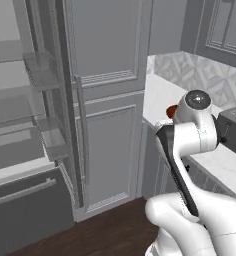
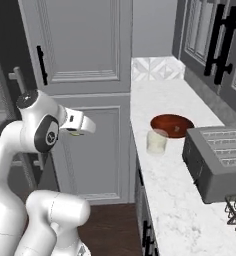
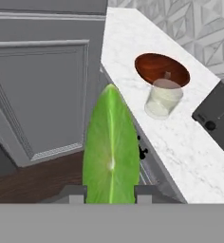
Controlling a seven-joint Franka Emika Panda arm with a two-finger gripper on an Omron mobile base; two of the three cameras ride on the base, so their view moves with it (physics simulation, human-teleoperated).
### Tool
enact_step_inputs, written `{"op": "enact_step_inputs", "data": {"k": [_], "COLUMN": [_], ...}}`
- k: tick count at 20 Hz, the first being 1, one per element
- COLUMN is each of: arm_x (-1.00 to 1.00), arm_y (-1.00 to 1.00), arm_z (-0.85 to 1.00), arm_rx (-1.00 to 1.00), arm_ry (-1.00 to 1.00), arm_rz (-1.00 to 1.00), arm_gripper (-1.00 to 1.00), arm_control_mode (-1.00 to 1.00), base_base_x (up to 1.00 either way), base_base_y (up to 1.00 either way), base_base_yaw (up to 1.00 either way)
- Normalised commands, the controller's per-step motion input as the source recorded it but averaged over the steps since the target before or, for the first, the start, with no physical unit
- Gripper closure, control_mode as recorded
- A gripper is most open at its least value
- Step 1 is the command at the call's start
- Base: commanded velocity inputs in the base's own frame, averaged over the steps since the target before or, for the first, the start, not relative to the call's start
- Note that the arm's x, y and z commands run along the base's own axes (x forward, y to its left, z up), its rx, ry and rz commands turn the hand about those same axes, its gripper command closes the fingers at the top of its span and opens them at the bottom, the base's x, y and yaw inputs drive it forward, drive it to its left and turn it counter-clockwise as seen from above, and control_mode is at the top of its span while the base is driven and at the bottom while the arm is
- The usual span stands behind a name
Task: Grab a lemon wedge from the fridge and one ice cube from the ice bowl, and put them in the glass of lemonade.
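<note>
Hand view: the gripper (image 3: pixel 110 192) is clamped on the lemon wedge (image 3: pixel 110 147), held off the counter (image 3: pixel 190 152), apart from the glass of lemonade (image 3: pixel 163 98). Judged light, soft and slippery; grip across its flat flanks, moderate force.

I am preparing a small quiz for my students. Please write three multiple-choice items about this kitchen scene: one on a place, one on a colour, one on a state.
1. Where does the glass of lemonade stand?
A. On a fridge shelf
B. On the counter, beside the ice bowl
C. On the toaster

2. What colour is the ice bowl?
A. Reddish-brown
B. White
C. Blue

3. What is the claw doing?
A. Open, holding nothing
B. Shut on the lemon wedge
C. Shut on a cabinet handle

Answers: 1 B, the glass sits on the marble by the bowl. 2 A, as the hand view shows. 3 B, the wedge rises between the fingertips.
</note>
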Motion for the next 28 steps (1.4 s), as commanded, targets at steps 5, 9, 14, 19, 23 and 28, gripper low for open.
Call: {"op": "enact_step_inputs", "data": {"k": [5, 9, 14, 19, 23, 28], "arm_x": [0.00, 0.00, 0.00, 0.00, 0.00, 0.00], "arm_y": [0.00, 0.00, 0.00, 0.00, 0.00, 0.00], "arm_z": [0.00, 0.00, 0.00, 0.00, 0.00, 0.00], "arm_rx": [0.00, 0.00, 0.00, 0.00, 0.00, 0.00], "arm_ry": [0.00, 0.00, 0.00, 0.00, 0.00, 0.00], "arm_rz": [0.00, 0.00, 0.00, 0.00, 0.00, 0.00], "arm_gripper": [1.00, 1.00, 1.00, 1.00, 1.00, 1.00], "arm_control_mode": [1.00, 1.00, 1.00, 1.00, 1.00, 1.00], "base_base_x": [0.70, 0.51, 0.48, 0.58, 0.52, 0.42], "base_base_y": [-0.39, -0.57, -0.38, -0.08, -0.17, -0.12], "base_base_yaw": [-0.22, -0.28, -0.33, -0.39, -0.47, -0.49]}}
